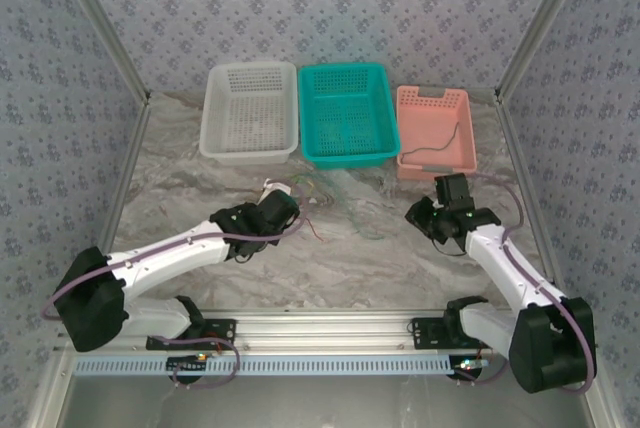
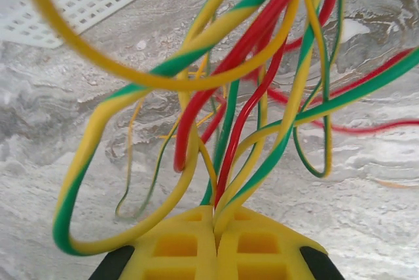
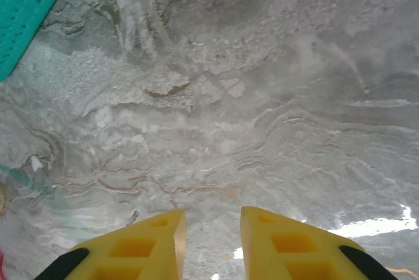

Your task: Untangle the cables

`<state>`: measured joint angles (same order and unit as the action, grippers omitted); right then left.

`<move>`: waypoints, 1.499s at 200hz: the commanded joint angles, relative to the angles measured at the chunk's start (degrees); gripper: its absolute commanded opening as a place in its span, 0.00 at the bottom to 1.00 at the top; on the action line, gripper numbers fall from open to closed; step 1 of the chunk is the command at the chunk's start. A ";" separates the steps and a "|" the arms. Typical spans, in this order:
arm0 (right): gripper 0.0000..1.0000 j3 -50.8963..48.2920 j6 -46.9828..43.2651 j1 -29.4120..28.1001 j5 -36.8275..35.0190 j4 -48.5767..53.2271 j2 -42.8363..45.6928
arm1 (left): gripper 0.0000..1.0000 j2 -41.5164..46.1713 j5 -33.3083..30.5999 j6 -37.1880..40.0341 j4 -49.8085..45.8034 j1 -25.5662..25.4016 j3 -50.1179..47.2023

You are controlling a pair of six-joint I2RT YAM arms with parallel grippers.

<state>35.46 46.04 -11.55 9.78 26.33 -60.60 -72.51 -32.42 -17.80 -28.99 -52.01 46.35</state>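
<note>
The left arm (image 1: 170, 253), white-shelled with black joints, stretches low from its base at seven o'clock of the overhead view and reaches toward two o'clock, with its wrist near the centre. The left gripper (image 2: 215, 218), two yellow ribbed fingers, is pressed together on thin yellow, green and red cables (image 2: 242, 116). The right arm (image 1: 505, 263), also white and black, rises from five o'clock and leans toward eleven o'clock, elbow bent. The right gripper (image 3: 213, 227) points down with its yellow fingers slightly parted, seemingly with nothing between them.

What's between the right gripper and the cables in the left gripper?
Only bare marble table, in the top view; thin strands of the cables trail out toward the right gripper.
</note>
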 commanded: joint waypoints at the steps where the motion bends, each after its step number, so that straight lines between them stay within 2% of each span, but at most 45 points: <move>1: 0.36 1.08 -2.09 -3.07 -2.94 -2.33 5.70 | 0.00 -0.15 -3.37 4.31 -1.10 -0.18 3.06; 13: 0.41 2.86 -3.29 -5.64 -7.63 -0.34 9.12 | 0.00 -0.43 -4.02 4.39 -1.36 -0.20 3.55; 30: 0.42 5.27 -5.99 -8.03 -10.93 1.63 11.23 | 0.00 -0.30 -3.79 4.61 -0.87 -0.36 3.66; 57: 0.40 8.18 -15.69 -12.66 -6.57 -4.00 8.66 | 0.00 0.80 -4.00 5.75 -0.31 -1.81 3.78; 88: 0.49 11.04 -28.29 -19.43 -4.05 -11.12 -0.03 | 0.00 4.40 -3.43 6.84 -0.95 -2.31 3.92; 114: 0.56 15.39 -34.50 -19.65 0.73 -14.06 -10.80 | 0.00 8.95 -0.68 7.95 -1.17 -2.22 3.38; 148: 0.59 23.73 -40.21 -21.73 2.67 -13.71 -23.48 | 0.00 12.07 2.33 8.05 -1.92 -2.13 3.13; 190: 0.60 29.94 -41.43 -24.63 3.17 -16.35 -33.27 | 0.00 12.57 4.26 7.48 -2.17 -2.05 3.23; 225: 0.59 31.62 -40.52 -25.49 5.76 -18.05 -36.86 | 0.00 13.16 4.22 7.20 -2.64 -1.78 3.22; 266: 0.59 26.95 -38.40 -26.04 10.76 -23.37 -36.14 | 0.00 13.49 4.51 6.55 -2.82 -0.91 3.53; 300: 0.61 21.16 -36.71 -27.28 10.74 -29.13 -35.21 | 0.00 14.47 7.08 5.42 -4.04 1.08 4.54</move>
<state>60.58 7.29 -37.82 18.57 1.96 -97.01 -60.10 -27.18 -11.00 -31.97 -52.21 48.12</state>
